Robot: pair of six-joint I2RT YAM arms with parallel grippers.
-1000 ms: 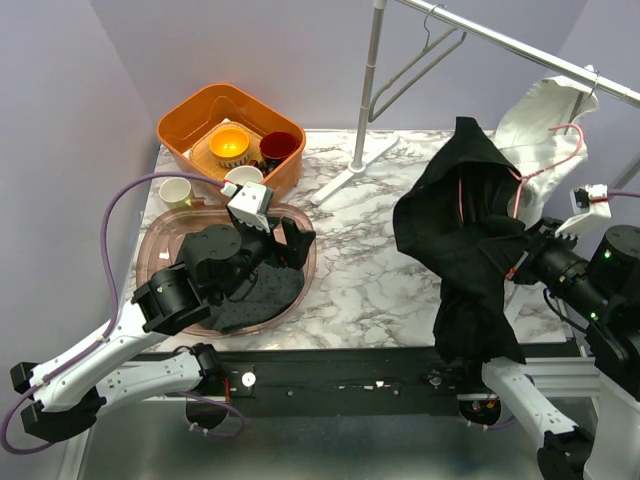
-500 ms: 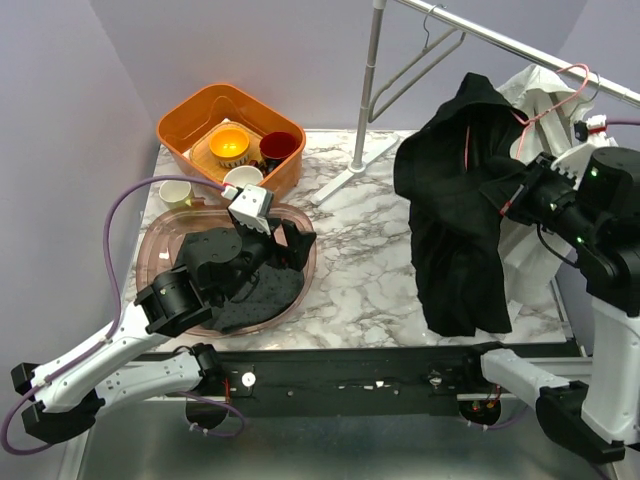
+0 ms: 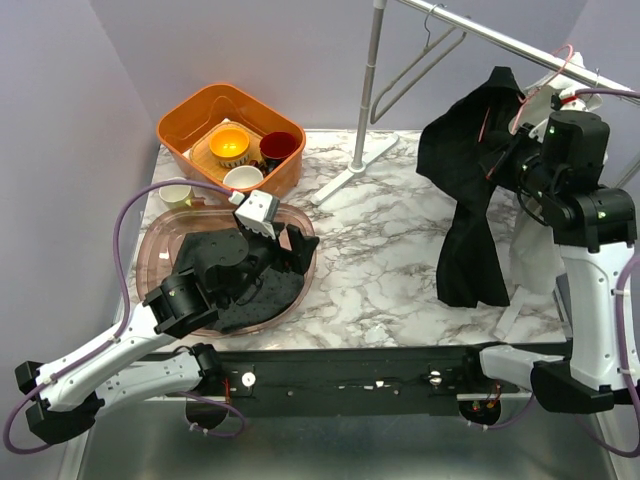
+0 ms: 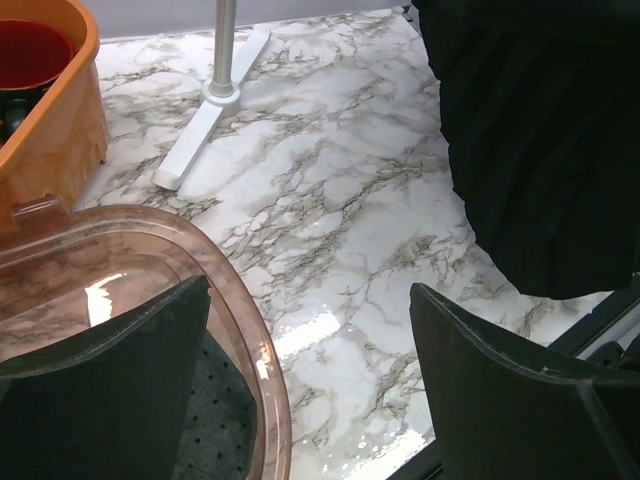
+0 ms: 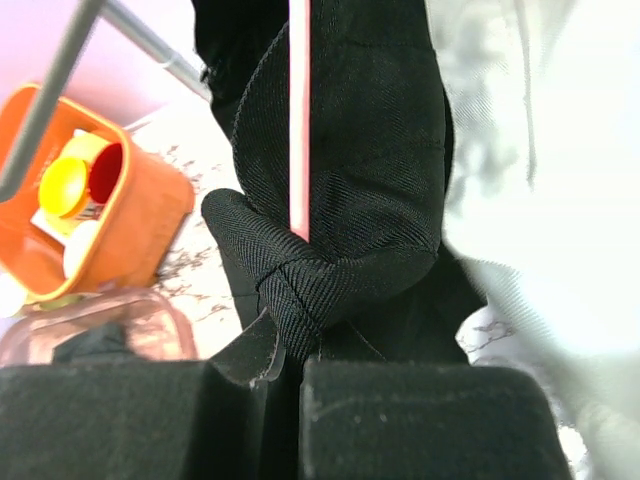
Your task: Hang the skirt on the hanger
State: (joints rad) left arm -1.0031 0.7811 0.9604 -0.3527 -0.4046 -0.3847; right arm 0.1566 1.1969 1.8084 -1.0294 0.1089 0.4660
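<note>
While pinched as a knot of black twill between the right gripper's (image 5: 285, 365) closed fingers, hangs matte and pleated as the skirt (image 3: 468, 210) around a thin pink hanger (image 5: 298, 120), high over the marble table's (image 3: 370, 250) right side. Crowds against white cloth (image 5: 520, 200) under the steel rail (image 3: 470, 30). Leaves the left gripper (image 4: 310, 300) splayed wide above a clear pink tray (image 4: 262, 330) beside an orange tub (image 3: 185, 150).

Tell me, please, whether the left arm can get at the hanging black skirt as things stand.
Probably yes, at a stretch: bare marble lies between the left tool and the skirt; nothing blocks it.
</note>
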